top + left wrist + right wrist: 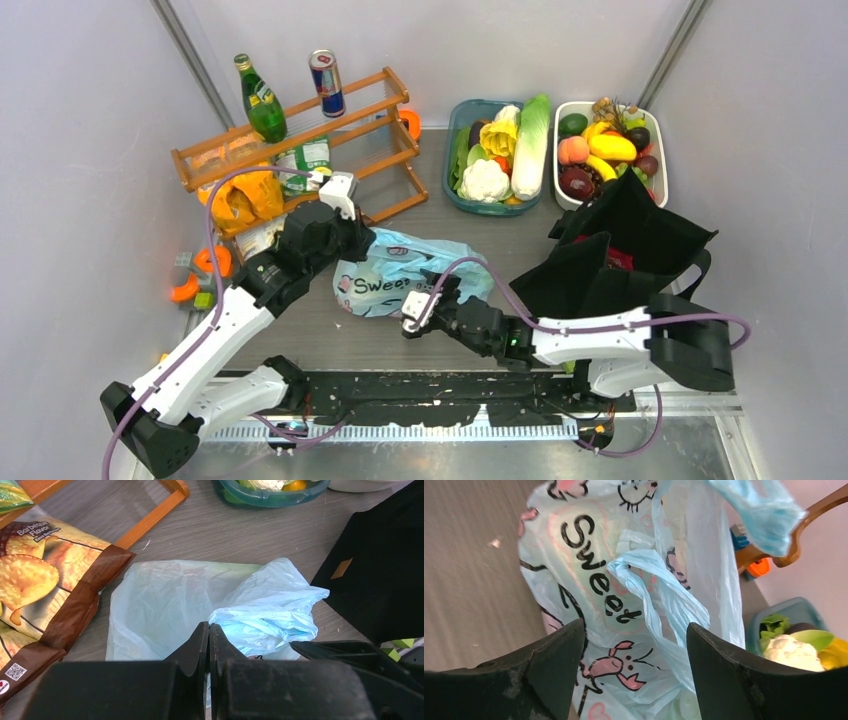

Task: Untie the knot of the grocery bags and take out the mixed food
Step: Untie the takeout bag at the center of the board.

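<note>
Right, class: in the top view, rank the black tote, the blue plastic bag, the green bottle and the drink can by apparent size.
1. black tote
2. blue plastic bag
3. green bottle
4. drink can, only a little shorter than the bottle

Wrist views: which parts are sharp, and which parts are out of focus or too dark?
Left wrist: packet print sharp, end effector a dark, soft mass. Right wrist: "Sweet" print on the bag sharp, fingers dark and soft, bin behind slightly blurred.
</note>
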Robot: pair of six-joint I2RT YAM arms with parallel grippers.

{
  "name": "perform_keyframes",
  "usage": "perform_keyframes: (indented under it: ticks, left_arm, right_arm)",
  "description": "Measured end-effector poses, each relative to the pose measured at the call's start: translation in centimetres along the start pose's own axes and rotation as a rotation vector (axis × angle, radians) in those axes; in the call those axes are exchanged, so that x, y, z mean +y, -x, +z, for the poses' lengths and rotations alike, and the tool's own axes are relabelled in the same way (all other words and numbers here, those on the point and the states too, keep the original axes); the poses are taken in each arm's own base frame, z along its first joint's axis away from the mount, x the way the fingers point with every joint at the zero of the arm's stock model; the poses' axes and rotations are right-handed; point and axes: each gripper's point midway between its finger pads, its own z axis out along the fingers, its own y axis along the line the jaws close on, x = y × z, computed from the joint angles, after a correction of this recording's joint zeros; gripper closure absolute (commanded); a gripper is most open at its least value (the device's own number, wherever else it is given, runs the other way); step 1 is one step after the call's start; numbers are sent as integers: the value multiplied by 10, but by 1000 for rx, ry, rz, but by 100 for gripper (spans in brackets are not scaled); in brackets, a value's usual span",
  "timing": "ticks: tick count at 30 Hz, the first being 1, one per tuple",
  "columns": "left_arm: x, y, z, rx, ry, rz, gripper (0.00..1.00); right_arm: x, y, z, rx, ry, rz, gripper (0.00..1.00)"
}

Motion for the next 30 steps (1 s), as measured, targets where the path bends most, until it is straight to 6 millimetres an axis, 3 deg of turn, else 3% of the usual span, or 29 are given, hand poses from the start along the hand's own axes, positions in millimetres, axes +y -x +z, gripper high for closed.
perform_keyframes:
  ticks: [5,8,12,14,15,17,20,24,30]
  left_arm:
    - [-2,-1,0,6,-17,-2,100]
    - [-3,-1,0,8,-25,-2,100]
    - [-3,-1,0,9,-28,-1,100]
    - [-1,0,0,8,-25,-2,100]
    - [0,0,0,8,-22,-3,100]
    - [1,1,-1,4,-19,-4,100]
    - [5,2,-2,-4,-11,-8,100]
    - [13,6,-2,-15,14,-22,100]
    - [32,12,-2,-33,68,-51,100]
  right_arm:
    - [-4,-32,19,97,-88,-177,22]
    - [-15,-46,29,160,-189,-272,35]
    - [-32,-46,40,190,-331,-343,51]
    - [-39,-41,40,186,-372,-348,71]
    - [-42,-37,39,178,-390,-341,87]
    - [-48,-29,38,157,-416,-318,94]
    - [-60,-17,33,122,-446,-265,95]
    - [-80,-6,10,52,-469,-139,95]
    - [-131,-3,-27,-70,-504,182,95]
